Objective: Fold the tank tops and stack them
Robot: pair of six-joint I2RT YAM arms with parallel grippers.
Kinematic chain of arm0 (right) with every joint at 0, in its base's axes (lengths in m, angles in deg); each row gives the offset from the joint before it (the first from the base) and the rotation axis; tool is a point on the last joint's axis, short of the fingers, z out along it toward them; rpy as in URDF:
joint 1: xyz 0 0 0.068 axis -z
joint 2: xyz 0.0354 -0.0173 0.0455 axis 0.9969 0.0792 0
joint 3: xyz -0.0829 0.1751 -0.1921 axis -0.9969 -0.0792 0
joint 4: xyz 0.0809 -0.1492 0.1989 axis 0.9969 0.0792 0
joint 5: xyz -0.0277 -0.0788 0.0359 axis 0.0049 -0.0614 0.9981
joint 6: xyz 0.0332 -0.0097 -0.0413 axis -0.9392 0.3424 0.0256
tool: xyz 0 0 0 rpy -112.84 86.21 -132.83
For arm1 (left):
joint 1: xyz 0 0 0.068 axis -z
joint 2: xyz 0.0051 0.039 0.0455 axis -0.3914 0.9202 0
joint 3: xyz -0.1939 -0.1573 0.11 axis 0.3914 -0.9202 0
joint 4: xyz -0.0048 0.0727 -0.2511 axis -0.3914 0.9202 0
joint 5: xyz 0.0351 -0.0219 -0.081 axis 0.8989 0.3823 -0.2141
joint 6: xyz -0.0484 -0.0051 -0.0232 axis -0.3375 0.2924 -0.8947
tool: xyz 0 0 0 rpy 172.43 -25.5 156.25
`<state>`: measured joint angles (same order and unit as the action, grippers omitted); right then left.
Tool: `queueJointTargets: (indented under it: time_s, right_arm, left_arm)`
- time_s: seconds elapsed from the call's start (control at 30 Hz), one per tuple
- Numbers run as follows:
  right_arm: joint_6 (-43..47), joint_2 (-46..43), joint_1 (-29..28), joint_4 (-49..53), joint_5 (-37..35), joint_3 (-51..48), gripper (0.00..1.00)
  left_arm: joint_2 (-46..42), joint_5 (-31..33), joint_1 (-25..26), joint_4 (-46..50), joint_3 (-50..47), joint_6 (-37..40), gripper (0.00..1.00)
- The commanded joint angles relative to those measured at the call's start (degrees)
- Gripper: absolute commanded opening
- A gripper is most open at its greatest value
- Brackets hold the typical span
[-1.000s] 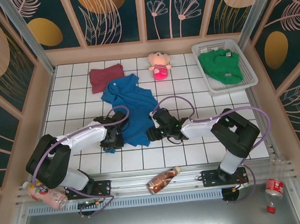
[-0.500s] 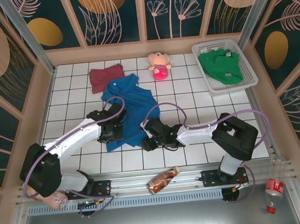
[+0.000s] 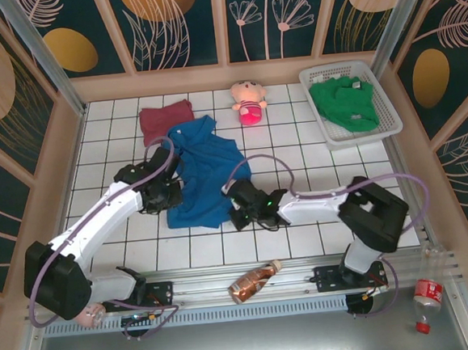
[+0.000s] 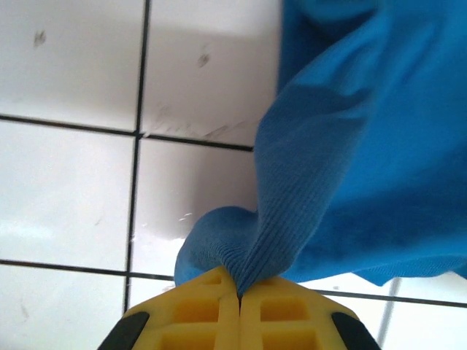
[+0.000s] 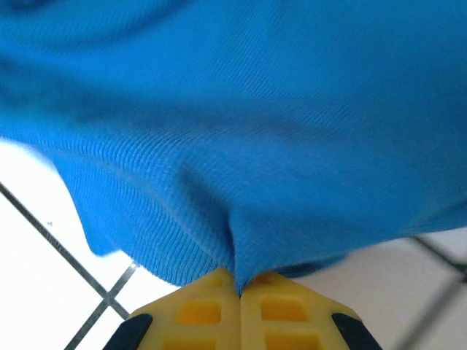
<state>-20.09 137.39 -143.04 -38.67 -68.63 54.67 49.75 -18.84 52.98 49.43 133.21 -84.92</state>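
The bright blue tank top (image 3: 205, 173) lies rumpled in the middle of the tiled table. My left gripper (image 3: 169, 198) is shut on its near left hem; in the left wrist view the yellow gripper (image 4: 239, 292) pinches a fold of the blue cloth (image 4: 365, 168). My right gripper (image 3: 235, 203) is shut on the near right hem, and its wrist view shows the gripper (image 5: 239, 286) closed on the blue cloth (image 5: 255, 131). The maroon tank top (image 3: 166, 119) lies folded at the back left. The green tank top (image 3: 343, 103) sits in the white basket (image 3: 392, 118).
A pink plush doll (image 3: 248, 101) lies at the back centre, just beyond the blue top. A brown bottle (image 3: 254, 280) rests on the front rail, with other bottles at the near left (image 3: 66, 306) and near right (image 3: 426, 296). Wooden walls enclose the table.
My right gripper has shut on the blue top's near right hem. The left gripper has moved back and left with its hem, lifting it off the table.
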Motion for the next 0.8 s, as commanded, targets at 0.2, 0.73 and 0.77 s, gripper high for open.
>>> queueJointTargets:
  time_s: [0.2, 0.73, 0.77]
  right_arm:
    - [9.8, -28.6, 18.3, 6.2, -10.9, 4.6, 0.0]
    - [25.4, -24.7, 36.2, -7.6, 1.4, 35.2, 0.0]
    - [25.5, -23.8, 36.6, -8.0, 1.9, 35.8, 0.0]
  left_arm:
    - [2.6, -2.1, -0.7, -1.0, 26.9, 0.1, 0.0]
    - [14.9, 16.9, -1.4, -2.8, 72.0, 2.6, 0.0]
    - [14.6, 17.8, -1.9, -3.4, 70.9, 2.4, 0.0]
